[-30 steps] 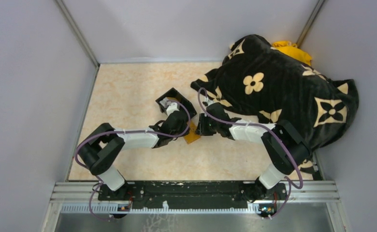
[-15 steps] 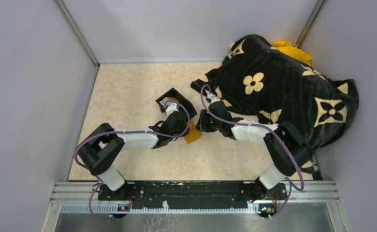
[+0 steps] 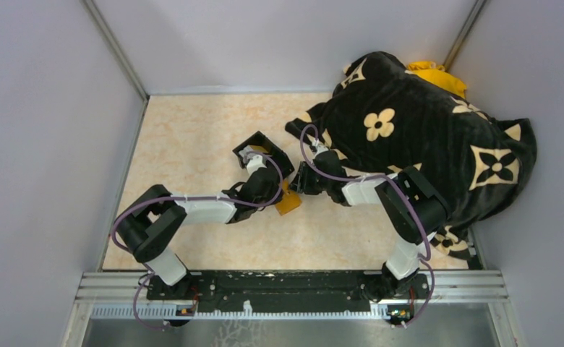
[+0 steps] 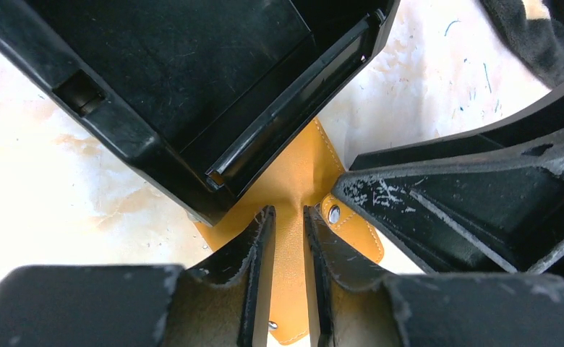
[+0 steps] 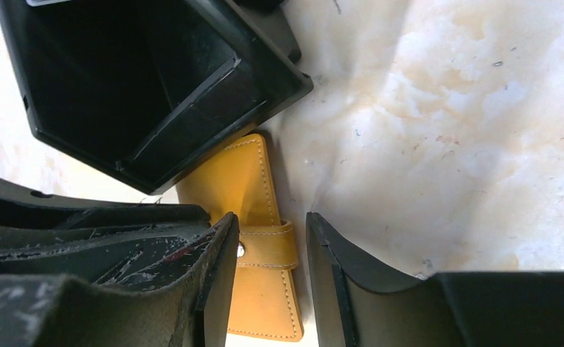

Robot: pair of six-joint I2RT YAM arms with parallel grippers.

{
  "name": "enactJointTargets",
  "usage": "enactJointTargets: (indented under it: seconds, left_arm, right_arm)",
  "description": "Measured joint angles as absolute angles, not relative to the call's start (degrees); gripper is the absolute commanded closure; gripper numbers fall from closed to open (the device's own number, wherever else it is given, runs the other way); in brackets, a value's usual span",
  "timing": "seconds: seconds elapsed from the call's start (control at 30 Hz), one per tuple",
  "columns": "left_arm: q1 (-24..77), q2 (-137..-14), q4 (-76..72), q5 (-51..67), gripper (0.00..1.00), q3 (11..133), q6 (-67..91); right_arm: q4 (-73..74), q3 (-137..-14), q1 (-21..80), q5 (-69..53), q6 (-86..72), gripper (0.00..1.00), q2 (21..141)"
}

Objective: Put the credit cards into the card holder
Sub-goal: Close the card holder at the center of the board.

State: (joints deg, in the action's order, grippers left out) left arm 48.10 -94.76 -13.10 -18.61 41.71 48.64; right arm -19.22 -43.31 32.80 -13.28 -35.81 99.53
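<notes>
The orange-tan card holder (image 3: pixel 288 204) lies closed on the table, partly under the black box (image 3: pixel 259 137). My left gripper (image 3: pixel 273 189) is nearly shut and has its fingertips on the flat card holder (image 4: pixel 297 166), pinching nothing. My right gripper (image 3: pixel 301 184) is open and straddles the holder's snap tab (image 5: pixel 272 246), one finger over the snap, the other on bare table. A pale sliver at the box's far corner (image 5: pixel 48 2) may be cards; otherwise the credit cards are hidden.
The black square open-topped box (image 5: pixel 120 87) rests against the holder's far edge. A black blanket with cream flowers (image 3: pixel 424 137) covers the right side over something yellow (image 3: pixel 434 76). Grey walls close in the table on three sides.
My right gripper has shifted slightly toward the far side of the table, and its elbow has swung in. My left gripper has stayed put on the holder.
</notes>
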Motion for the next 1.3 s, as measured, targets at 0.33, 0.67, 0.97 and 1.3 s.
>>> enactJointTargets:
  seconds: [0.33,0.67,0.97,1.3]
  left_arm:
    - [48.10,-94.76,-13.56,-18.61,0.72,41.41,49.45]
    - [48.10,-94.76,-13.54,-18.59,0.72,41.41,49.47]
    - [48.10,-94.83,-13.56,-18.55,0.73,41.41,49.47]
    - [48.10,-94.83,-13.56,-18.50,0.73,41.43,49.47]
  right_arm:
    - [-26.81,-38.81,32.71,-16.64,-38.09,0.59,99.48]
    - [-28.42,-37.91,32.71,-16.86,-38.48,0.59,99.44]
    - [-30.79,-35.40,32.71,-17.28,-39.22,0.59,98.41]
    - [-30.87,-35.31,32.71,-17.43,-39.27,0.60,98.37]
